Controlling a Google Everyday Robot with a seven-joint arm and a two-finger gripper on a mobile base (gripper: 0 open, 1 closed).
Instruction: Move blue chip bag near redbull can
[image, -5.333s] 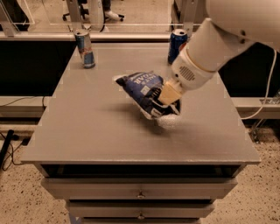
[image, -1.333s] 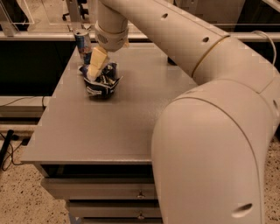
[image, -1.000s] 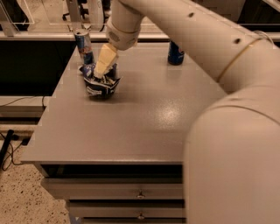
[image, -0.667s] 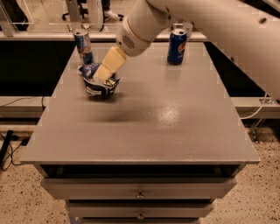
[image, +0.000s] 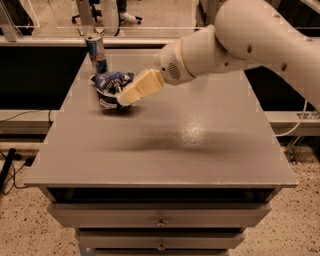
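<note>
The blue chip bag (image: 109, 85) lies crumpled on the grey table (image: 165, 145) at the far left. The redbull can (image: 96, 53) stands upright just behind it at the far left corner, a small gap apart from the bag. My gripper (image: 124, 99) reaches in from the right on the big white arm (image: 240, 40). Its cream tip sits at the bag's right edge, well above the table. I cannot tell whether it touches the bag.
The white arm crosses the far right part of the table and hides what stands behind it. Drawers (image: 160, 220) sit under the table's front edge. A railing and chair legs (image: 90, 15) lie beyond the far edge.
The bag was carried from the table's middle to the far left beside the can. In the last second it stayed put while the arm swung rightward and up.
</note>
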